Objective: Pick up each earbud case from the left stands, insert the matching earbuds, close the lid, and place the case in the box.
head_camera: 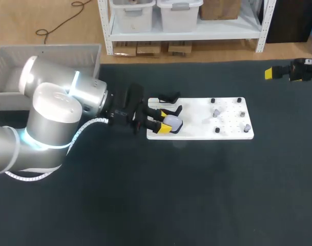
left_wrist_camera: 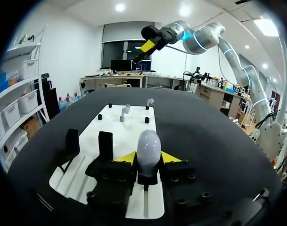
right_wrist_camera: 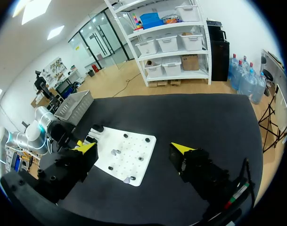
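Head view shows the left tool (head_camera: 161,121) clamped on a white earbud case (head_camera: 173,123), its two yellow tips pressing the case from both sides at the near end of the white board (head_camera: 204,134) on the table (head_camera: 196,200). The task looks to be at its very start. The case seems to sit on its stand, not yet lifted, with its lid apparently shut. The earbuds (left_wrist_camera: 124,112) stand on pegs well ahead of the tool, and the grey box (head_camera: 48,50) behind the arm holds nothing I can make out. Opening, loading, closing and boxing all remain. Left wrist view adds what the head view hides: the contact of both tips on the case, and two empty black stands (left_wrist_camera: 105,143) just beside the tool. Right wrist view alone shows the right tool (right_wrist_camera: 136,148) with its fingers wide apart, holding nothing and well clear of the board; the head view catches only one yellow tip.
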{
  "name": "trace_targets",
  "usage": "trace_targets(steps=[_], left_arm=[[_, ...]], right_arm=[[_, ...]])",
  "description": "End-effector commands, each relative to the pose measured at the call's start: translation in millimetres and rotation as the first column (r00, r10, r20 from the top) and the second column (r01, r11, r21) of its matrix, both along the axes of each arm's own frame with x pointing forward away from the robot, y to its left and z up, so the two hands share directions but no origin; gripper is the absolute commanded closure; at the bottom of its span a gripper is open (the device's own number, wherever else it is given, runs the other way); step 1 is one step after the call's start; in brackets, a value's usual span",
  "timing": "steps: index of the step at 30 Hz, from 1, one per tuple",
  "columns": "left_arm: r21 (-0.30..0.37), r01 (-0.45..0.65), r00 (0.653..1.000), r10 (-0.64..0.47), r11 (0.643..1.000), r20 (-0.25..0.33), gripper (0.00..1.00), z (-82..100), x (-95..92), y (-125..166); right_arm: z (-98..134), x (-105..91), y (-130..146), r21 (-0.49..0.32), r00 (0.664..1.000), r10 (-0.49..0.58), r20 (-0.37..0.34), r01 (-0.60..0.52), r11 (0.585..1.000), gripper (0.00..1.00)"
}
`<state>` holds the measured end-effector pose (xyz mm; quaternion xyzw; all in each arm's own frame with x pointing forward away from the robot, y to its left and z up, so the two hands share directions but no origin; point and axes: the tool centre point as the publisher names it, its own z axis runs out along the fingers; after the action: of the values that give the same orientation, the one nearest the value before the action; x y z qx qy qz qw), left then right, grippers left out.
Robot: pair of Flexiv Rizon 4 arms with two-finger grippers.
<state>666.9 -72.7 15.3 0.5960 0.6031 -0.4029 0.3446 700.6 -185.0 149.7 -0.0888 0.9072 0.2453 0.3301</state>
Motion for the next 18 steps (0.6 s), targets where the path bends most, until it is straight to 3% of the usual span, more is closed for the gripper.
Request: trace_targets(steps=[1, 8, 18], left_arm=[[-0.004, -0.003, 1.0, 0.003, 1.0, 0.006, 1.0, -1.2, -2.8, 0.6], [-0.039, -0.017, 0.999, 0.018, 0.999, 0.03, 1.0, 16.8, -3.6, 10.1], [-0.219, -0.014, 0.997, 0.03, 0.976, 0.071, 1.0, 86.2, -9.4, 26.5]], right_arm=[[0.1, -0.1, -0.4, 0.0, 1.0, 0.001, 0.0, -0.001, 1.0, 0.0], [0.1, -0.1, -0.4, 0.0, 1.0, 0.001, 0.0, -0.001, 1.0, 0.0], [0.1, -0.1, -0.4, 0.0, 1.0, 0.001, 0.0, -0.001, 1.0, 0.0]])
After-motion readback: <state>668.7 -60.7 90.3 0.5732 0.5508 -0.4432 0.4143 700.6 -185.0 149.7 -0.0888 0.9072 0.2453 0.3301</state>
